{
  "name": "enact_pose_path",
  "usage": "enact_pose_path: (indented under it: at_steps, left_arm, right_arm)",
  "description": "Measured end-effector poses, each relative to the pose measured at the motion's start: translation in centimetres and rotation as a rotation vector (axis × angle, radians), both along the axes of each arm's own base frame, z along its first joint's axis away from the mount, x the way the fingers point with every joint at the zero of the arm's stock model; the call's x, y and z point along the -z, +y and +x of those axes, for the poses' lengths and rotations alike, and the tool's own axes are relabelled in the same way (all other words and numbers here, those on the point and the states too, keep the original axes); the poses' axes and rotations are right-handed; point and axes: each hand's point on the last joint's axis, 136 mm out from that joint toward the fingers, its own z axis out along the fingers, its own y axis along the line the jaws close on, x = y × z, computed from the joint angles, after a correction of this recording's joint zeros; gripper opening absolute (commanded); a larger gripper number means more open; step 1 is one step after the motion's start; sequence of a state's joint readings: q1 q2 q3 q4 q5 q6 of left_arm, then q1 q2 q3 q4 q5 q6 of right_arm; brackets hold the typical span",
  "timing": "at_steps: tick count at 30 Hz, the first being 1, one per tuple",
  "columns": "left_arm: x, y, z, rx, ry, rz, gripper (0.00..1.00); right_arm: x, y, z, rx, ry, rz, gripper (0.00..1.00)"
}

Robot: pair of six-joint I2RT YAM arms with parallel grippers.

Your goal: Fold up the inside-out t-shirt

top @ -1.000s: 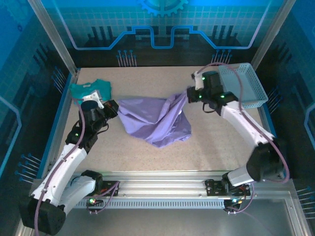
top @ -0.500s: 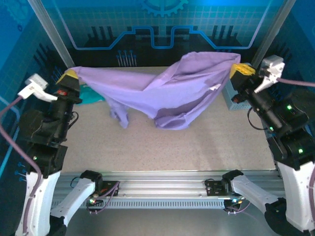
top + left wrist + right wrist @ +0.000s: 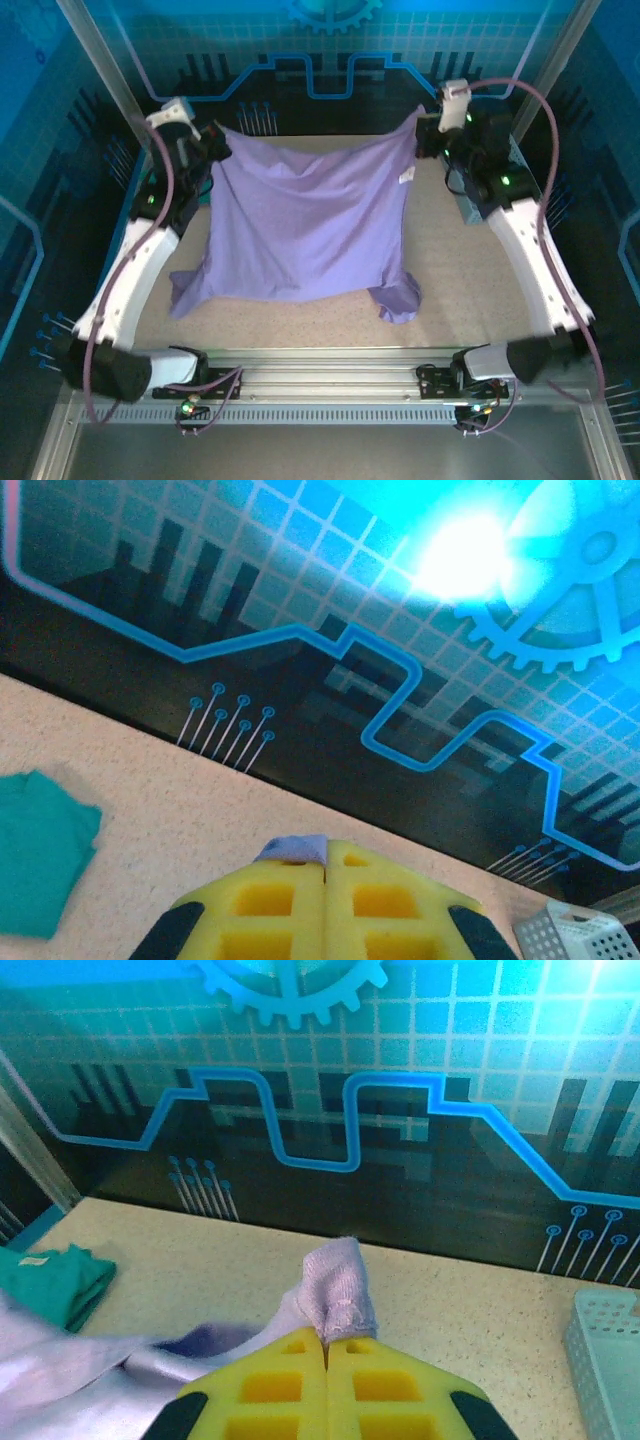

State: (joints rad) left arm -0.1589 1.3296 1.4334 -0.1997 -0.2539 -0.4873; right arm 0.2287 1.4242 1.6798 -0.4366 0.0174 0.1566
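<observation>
Both pairs of jaws are closed on the shirt (image 3: pixel 310 225), one at each far corner. In the top view, the left gripper (image 3: pixel 214 142) is seen at the far left of the table (image 3: pixel 480 290) and the right gripper (image 3: pixel 428 128) at the far right, both raised above the surface. The lavender cloth is stretched between them, its top edge sagging a little in the middle. It is hung as a broad sheet sloping down toward the near edge, where its lower part is laid on the table. A flap of cloth is spread out at each lower corner, the left one flatter, the right one crumpled. A small white label is seen near the upper right corner.

In the left wrist view, the yellow pads (image 3: pixel 290 905) are pressed together, and a small tuft of lavender fabric is pinched at their tips. A teal shirt (image 3: pixel 35 865) is laid on the table at the left edge, and the corner of a white basket (image 3: pixel 570 935) is seen at the lower right.

In the right wrist view, the pads are likewise shut, with a bunched fold of lavender fabric held upright between their tips. The rest of the shirt is trailed off to the lower left, close to the teal shirt. The basket is seen at the right edge.
</observation>
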Motion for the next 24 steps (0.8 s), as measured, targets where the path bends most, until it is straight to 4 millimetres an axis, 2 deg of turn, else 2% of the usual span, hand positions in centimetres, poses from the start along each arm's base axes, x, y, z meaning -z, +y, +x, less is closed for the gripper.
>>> enact_pose_path:
  at_steps: [2, 4, 6, 7, 9, 10, 11, 13, 15, 17, 18, 20, 22, 24]
  left_arm:
    - [-3.7, -0.3, 2.0, 0.011, -0.059, 0.0, 0.0]
    - [-9.0, -0.6, 2.1, 0.035, -0.167, -0.01, 0.0]
    - [-14.6, -0.8, 0.4, 0.061, -0.285, -0.021, 0.0]
    - [-17.6, -0.9, -1.0, 0.076, -0.356, -0.024, 0.0]
    - [-21.9, -0.8, -4.0, 0.097, -0.468, -0.023, 0.0]
    - [-23.5, -0.7, -5.8, 0.109, -0.511, -0.022, 0.0]
    - [-24.4, -0.8, -7.3, 0.122, -0.539, -0.02, 0.0]
    - [-24.8, -0.9, -9.7, 0.15, -0.568, -0.019, 0.0]
    - [-22.7, -1.2, -11.1, 0.177, -0.542, -0.017, 0.0]
    - [-18.3, -1.4, -11.6, 0.196, -0.468, -0.033, 0.0]
    - [-15.3, -1.5, -11.7, 0.204, -0.42, -0.053, 0.0]
    - [-8.5, -1.7, -11.6, 0.214, -0.3, -0.1, 0.0]
    - [-0.1, -1.9, -11.6, 0.214, -0.126, -0.146, 0.0]
    - [7.7, -2.0, -12.4, 0.207, 0.063, -0.172, 0.0]
  right_arm:
    - [-3.0, 0.4, 2.1, -0.001, -0.06, 0.015, 0.0]
    - [-7.0, 0.4, 2.1, -0.008, -0.146, 0.036, 0.0]
    - [-11.9, 0.1, 0.6, -0.015, -0.254, 0.06, 0.0]
    - [-14.5, -0.1, -0.5, -0.022, -0.315, 0.074, 0.0]
    - [-19.0, -0.3, -3.1, -0.042, -0.428, 0.094, 0.0]
    - [-20.8, -0.4, -4.6, -0.056, -0.477, 0.1, 0.0]
    - [-21.7, -0.4, -5.6, -0.07, -0.502, 0.1, 0.0]
    - [-22.4, -0.2, -7.4, -0.105, -0.53, 0.091, 0.0]
    - [-21.0, 0.3, -7.8, -0.139, -0.499, 0.075, 0.0]
    - [-17.8, 0.8, -7.6, -0.168, -0.422, 0.058, 0.0]
    - [-15.2, 1.1, -7.1, -0.179, -0.359, 0.051, 0.0]
    - [-8.9, 1.6, -6.0, -0.196, -0.214, 0.042, 0.0]
    - [-0.5, 1.7, -5.5, -0.19, -0.023, 0.039, 0.0]
    - [8.2, 1.3, -6.2, -0.163, 0.174, 0.033, 0.0]
